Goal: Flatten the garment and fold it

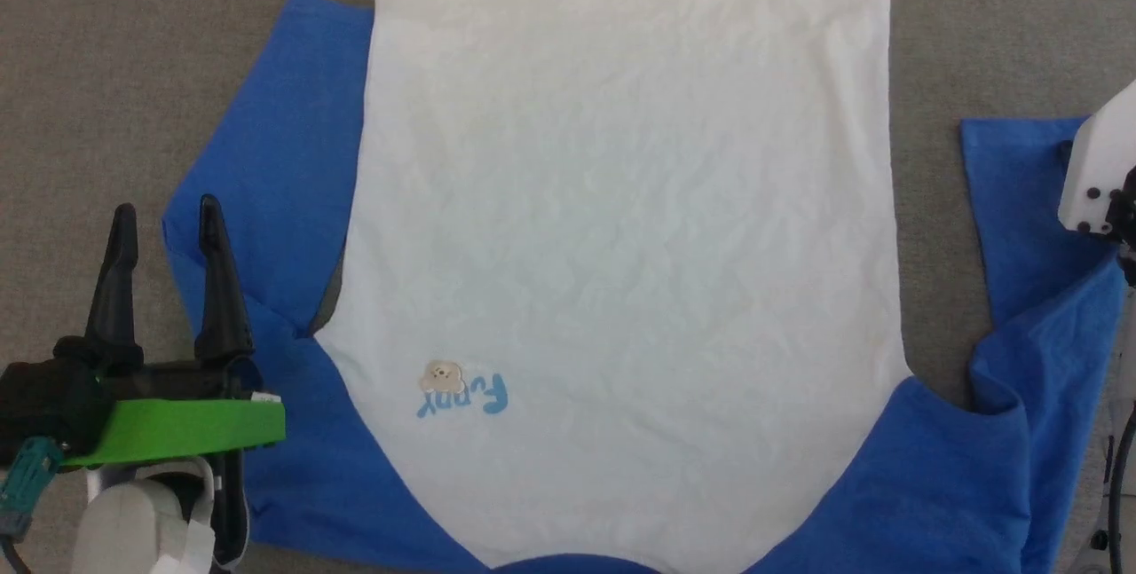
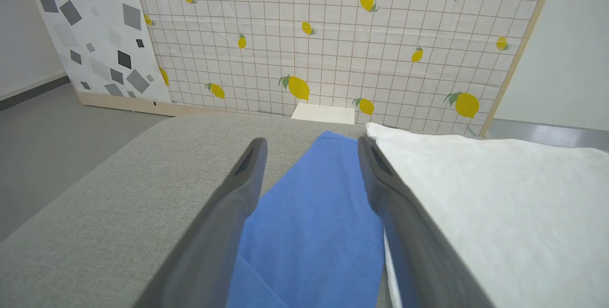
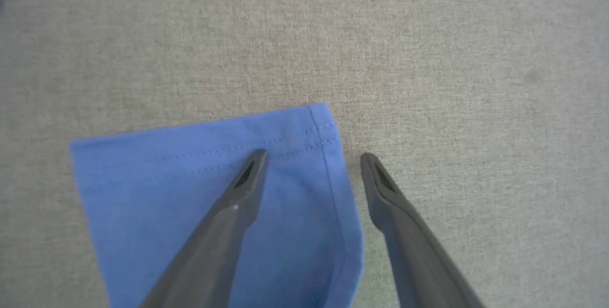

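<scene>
The garment [image 1: 621, 201], a white T-shirt with royal-blue sleeves, lies spread face up on the grey surface, hem far from me, neck band at the near edge. Its "Funny" lettering [image 1: 466, 397] and small cartoon print sit near the lower left. My left gripper [image 1: 164, 219] is open over the edge of the left blue sleeve [image 2: 314, 217], nothing held between its fingers. In the right wrist view my right gripper [image 3: 311, 158] is open above the cuff corner of the right sleeve [image 3: 190, 189], one finger over the cloth, the other over bare surface.
The grey fabric surface [image 1: 133, 51] extends around the shirt on all sides. Its far edge shows in the left wrist view, with a lemon-patterned panel [image 2: 333, 36] and a grey-diamond panel [image 2: 90, 32] standing beyond on the floor. My pale right forearm [image 1: 1100, 170] is at the right edge.
</scene>
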